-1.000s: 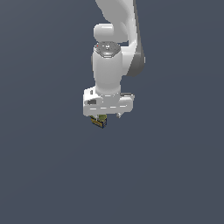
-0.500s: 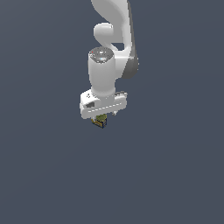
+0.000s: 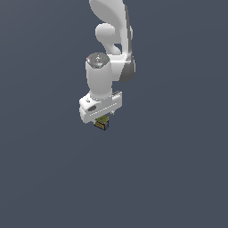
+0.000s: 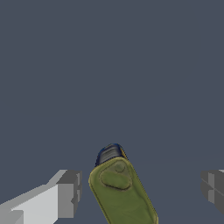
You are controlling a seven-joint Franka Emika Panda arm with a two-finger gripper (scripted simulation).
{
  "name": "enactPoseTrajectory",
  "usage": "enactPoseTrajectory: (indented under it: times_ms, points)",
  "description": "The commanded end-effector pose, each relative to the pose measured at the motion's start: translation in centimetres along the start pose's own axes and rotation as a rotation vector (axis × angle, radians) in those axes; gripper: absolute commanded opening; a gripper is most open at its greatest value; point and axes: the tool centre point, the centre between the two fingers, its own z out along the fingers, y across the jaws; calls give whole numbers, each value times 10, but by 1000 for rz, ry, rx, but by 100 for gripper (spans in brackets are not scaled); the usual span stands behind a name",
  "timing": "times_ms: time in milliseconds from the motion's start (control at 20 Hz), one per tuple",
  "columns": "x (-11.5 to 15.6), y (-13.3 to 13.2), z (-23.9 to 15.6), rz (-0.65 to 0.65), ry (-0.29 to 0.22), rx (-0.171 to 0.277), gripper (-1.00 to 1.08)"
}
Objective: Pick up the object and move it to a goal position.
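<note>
**Operator:** Gripper point(image 3: 103, 119) status, please. What do we read from the exterior view?

**Technician:** We see the white Panda arm point(image 3: 109, 53) reaching down from the top of the frame, wrist pointing downward. The small block point(image 3: 102, 123) sits directly under the gripper body, partly hidden by it. We make out an olive-green top, a yellow-orange side and a dark edge.

**Operator:** Is the block clamped?

**Technician:** No. In the wrist view the block point(image 4: 120, 188) lies between the two grey fingertips point(image 4: 70, 192), but we see open space on both sides of it. Neither pad visibly touches it there. In the exterior view the fingers are too small to resolve.

**Operator:** Surroundings?

**Technician:** We see only a plain dark grey-blue background point(image 3: 178, 169) in both views. The block rests on it.
</note>
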Motion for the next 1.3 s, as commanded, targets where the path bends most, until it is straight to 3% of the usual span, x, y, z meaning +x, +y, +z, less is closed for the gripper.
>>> enactPoseTrajectory:
  times_ms: [0, 700, 1250]
  points:
    - [-7, 0, 5, -59, -2, 3, 100]
    - [-45, -3, 31, -361, -8, 22, 100]
    - [-58, -5, 40, -470, -8, 29, 100]
